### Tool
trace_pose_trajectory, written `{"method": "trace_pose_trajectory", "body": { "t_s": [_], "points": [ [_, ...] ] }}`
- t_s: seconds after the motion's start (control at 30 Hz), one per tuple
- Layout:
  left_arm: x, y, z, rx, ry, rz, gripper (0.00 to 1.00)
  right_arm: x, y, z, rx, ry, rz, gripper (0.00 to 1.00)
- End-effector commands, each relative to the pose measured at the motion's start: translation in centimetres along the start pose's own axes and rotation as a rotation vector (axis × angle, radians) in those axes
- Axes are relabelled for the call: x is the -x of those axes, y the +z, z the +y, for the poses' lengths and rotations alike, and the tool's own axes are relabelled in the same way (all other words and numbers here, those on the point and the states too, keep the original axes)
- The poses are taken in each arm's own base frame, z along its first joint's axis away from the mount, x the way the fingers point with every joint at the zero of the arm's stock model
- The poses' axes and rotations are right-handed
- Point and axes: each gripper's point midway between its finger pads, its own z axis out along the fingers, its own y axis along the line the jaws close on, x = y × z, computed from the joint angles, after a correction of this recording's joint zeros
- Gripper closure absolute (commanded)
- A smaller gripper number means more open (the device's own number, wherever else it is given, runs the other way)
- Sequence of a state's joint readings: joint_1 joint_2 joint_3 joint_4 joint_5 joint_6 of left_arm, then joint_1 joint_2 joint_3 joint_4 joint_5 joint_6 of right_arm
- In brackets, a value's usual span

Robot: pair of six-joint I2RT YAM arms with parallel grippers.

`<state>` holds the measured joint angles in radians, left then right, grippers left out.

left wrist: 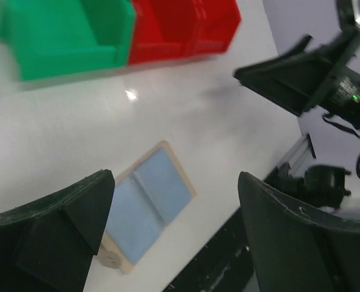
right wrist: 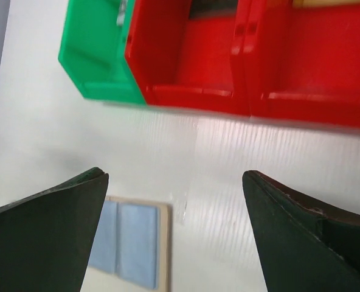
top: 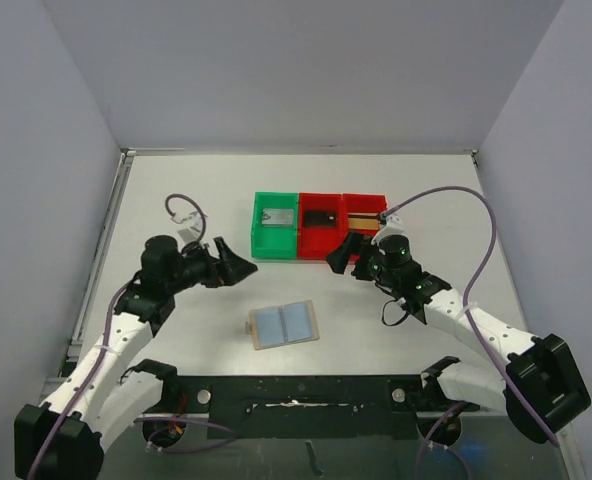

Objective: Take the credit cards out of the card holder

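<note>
The card holder (top: 284, 325) lies open and flat on the white table, light-blue pockets up, with a tan rim; no card shows in it. It also appears in the left wrist view (left wrist: 146, 210) and the right wrist view (right wrist: 131, 243). A silver-grey credit card (top: 278, 217) lies in the green bin (top: 260, 240), a black card (top: 321, 216) in the middle red bin (top: 319, 250), and a gold-orange card (top: 361, 214) in the right red bin (top: 364, 200). My left gripper (top: 242, 265) hovers open, left of the bins. My right gripper (top: 344, 260) is open and empty just in front of the red bins.
The three bins stand in a row at the table's middle back, green bin (left wrist: 64, 36) (right wrist: 95, 61) on the left, red bins (left wrist: 180, 27) (right wrist: 192, 67) to its right. Grey walls enclose the table. The black base rail (top: 296, 390) runs along the near edge.
</note>
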<state>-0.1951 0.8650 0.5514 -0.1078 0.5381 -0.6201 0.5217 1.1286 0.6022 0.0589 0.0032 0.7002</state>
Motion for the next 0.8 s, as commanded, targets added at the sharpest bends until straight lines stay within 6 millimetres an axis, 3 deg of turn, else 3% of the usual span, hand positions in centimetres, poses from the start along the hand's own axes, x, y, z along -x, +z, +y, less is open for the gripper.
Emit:
{"method": "trace_pose_trajectory", "body": {
  "t_s": [0.0,0.1,0.23,0.43,0.63,0.77],
  "points": [
    [-2.5,1.6,-6.8,-0.118,0.084,0.048,0.2,-2.2,-1.0,3.6,0.134,0.187,0.056,0.02],
    [-6.7,3.0,-7.3,-0.062,0.084,0.144,0.28,-4.2,-1.1,4.4,0.1,0.195,0.094,0.02],
    [-10.8,4.2,-5.9,0.056,0.053,0.246,0.33,-6.4,-1.2,4.8,0.043,0.216,0.126,0.02],
    [-12.8,4.1,-1.8,0.251,-0.054,0.262,0.42,-9.2,-1.3,5.4,0.035,0.25,0.174,0.11],
    [-14.6,3.0,2.0,0.394,-0.081,0.296,0.44,-11.1,-1.1,5.7,0.017,0.229,0.248,0.21],
    [-15.7,3.0,3.0,0.431,-0.068,0.35,0.44,-12.3,-0.7,6.7,0.052,0.207,0.317,0.33]
  ]
}}
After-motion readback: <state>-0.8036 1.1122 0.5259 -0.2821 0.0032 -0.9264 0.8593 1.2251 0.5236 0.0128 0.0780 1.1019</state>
